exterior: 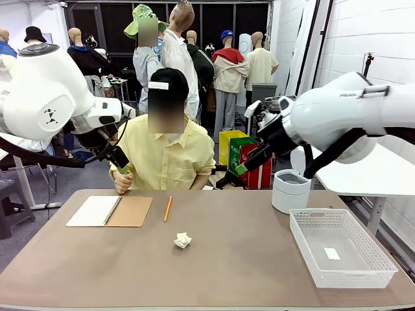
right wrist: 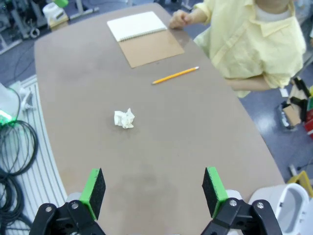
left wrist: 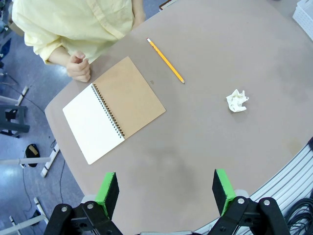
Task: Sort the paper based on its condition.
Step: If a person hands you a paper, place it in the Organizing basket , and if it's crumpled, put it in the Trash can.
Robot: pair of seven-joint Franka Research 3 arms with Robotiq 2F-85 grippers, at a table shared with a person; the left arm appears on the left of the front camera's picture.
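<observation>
The small crumpled white paper ball (right wrist: 124, 118) lies on the brown surface (right wrist: 205, 127) ahead of the right gripper (right wrist: 154, 188) — well away from its wide-open fingers. For the left gripper (left wrist: 166, 186), also wide, it sits off-side.

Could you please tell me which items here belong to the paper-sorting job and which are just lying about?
For the job: crumpled paper; probably the white basket and white bin.
Lying about: notebook, pencil.
</observation>
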